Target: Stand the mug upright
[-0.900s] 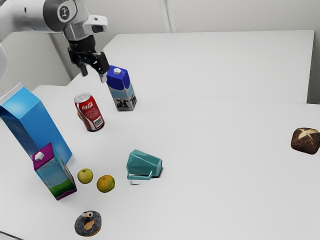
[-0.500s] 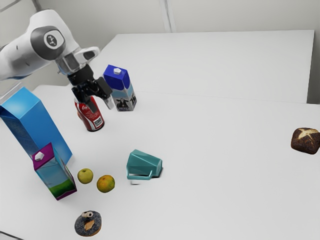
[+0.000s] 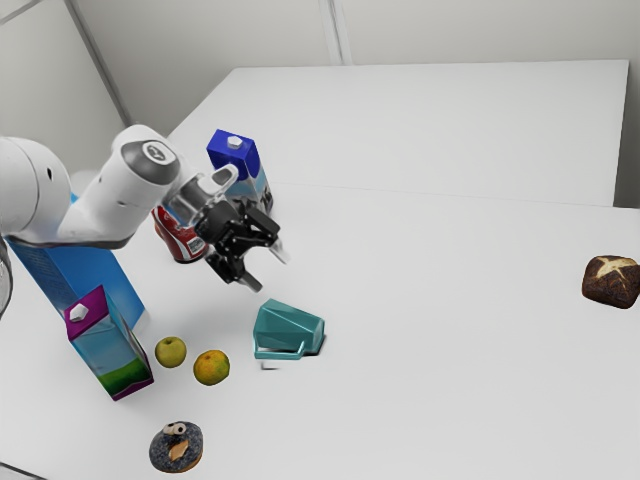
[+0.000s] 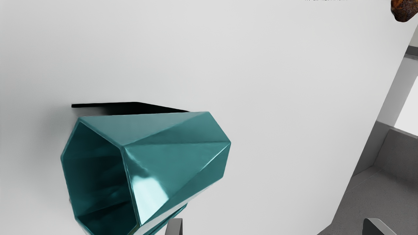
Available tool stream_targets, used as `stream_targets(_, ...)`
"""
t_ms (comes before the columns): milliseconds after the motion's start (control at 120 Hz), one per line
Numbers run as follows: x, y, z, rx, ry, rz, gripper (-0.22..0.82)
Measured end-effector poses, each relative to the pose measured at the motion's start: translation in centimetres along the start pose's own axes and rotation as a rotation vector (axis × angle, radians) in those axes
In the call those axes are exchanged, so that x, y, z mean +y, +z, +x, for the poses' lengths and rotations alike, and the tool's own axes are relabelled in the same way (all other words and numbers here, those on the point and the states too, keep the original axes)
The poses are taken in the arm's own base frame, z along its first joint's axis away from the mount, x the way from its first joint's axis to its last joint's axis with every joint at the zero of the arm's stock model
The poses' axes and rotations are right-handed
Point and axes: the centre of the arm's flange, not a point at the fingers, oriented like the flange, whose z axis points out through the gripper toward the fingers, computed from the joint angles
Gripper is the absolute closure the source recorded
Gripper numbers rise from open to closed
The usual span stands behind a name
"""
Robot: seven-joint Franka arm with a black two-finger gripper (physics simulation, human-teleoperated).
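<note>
While my black two-finger gripper (image 3: 266, 268) hangs over the white table (image 3: 450, 300), the teal faceted mug (image 3: 288, 328) lies on its side, not upright. Mouth faces the exterior view's left, handle on the side nearest that camera. Gripper is open wide, near the mug but apart from it. My wrist view looks partly into the mouth; one fingertip overlaps the handle's edge there. Orange-green round citrus (image 3: 211, 367) and small yellow-green round fruit (image 3: 171, 352) sit near the mug, exterior view's left. Brown scored bread roll (image 3: 611, 281) well apart, exterior view's right.
</note>
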Motion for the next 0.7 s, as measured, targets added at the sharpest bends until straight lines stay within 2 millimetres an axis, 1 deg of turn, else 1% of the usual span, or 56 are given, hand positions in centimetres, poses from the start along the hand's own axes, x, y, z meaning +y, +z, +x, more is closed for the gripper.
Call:
stream_targets(75,-1.7,0.0,0.5,0.009,-0.033,-0.006,0.0)
stream_targets(208,-4.4,0.6,1.5,0.01,-0.078,0.002,0.0)
stream_targets(258,-5.1,0.8,1.7,0.007,-0.086,0.006,0.0)
stream_targets(367,-5.9,1.4,1.5,-0.008,-0.094,0.006,0.0)
stream_targets(475,-6.7,2.3,0.4,-0.03,-0.108,-0.003,0.0)
stream_targets(700,-6.8,3.5,0.2,-0.046,-0.117,-0.018,0.01)
